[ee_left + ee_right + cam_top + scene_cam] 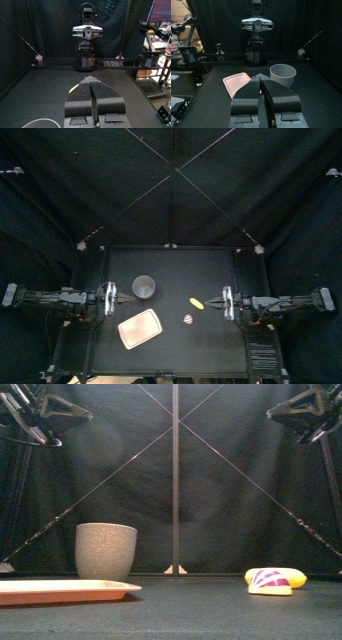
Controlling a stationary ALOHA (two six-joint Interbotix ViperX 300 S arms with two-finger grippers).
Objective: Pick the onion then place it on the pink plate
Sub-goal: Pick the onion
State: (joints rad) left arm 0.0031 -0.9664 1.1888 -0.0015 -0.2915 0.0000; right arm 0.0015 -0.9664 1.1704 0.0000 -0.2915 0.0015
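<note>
The onion (191,317) is a small pinkish toy with white and red stripes, lying right of the table's middle; in the front view the onion (270,582) lies low at the right. The pink plate (139,330) is a flat tray at the front left, and the plate (238,83) also shows in the right wrist view. My left gripper (115,298) rests shut at the left side, well apart from the onion. My right gripper (227,304) rests shut at the right, a short way from it. Both hold nothing: the left jaws (91,81) and the right jaws (260,77) are pressed together.
A tall grey speckled cup (143,286) stands just behind the plate, near my left gripper; the cup (106,550) is upright. A yellow toy (197,303) lies right behind the onion, and this yellow toy (297,574) touches it or nearly so.
</note>
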